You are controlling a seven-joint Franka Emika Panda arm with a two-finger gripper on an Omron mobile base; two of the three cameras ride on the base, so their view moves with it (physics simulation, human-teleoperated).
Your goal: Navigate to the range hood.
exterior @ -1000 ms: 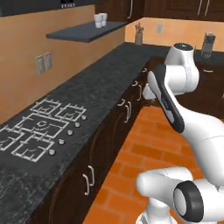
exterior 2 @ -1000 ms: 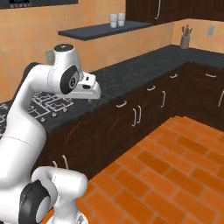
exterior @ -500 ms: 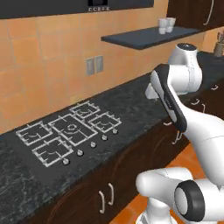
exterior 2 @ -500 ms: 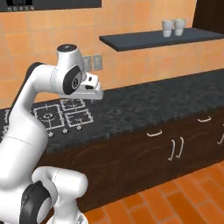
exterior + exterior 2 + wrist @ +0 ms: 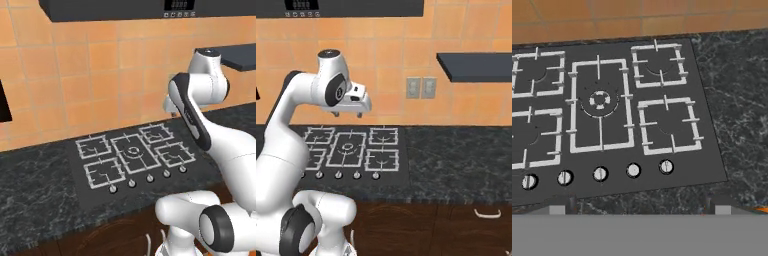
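The range hood is a wide dark panel along the top of the left base view, with a small digital display and a row of tiny buttons. The same range hood shows at the upper left of the right base view. Straight below it the black gas cooktop lies in the counter. My gripper hangs open over the cooktop with nothing between its fingers. It points down at the burners and knobs, and the hood is well above it.
The dark speckled counter runs right from the cooktop, with cabinet handles below. A thin dark floating shelf is on the right wall beside two wall outlets. A dark object is at the left edge.
The whole scene has shifted as the base drove and turned. The cooktop and hood now face the cameras squarely and closer. The arm keeps the same pose.
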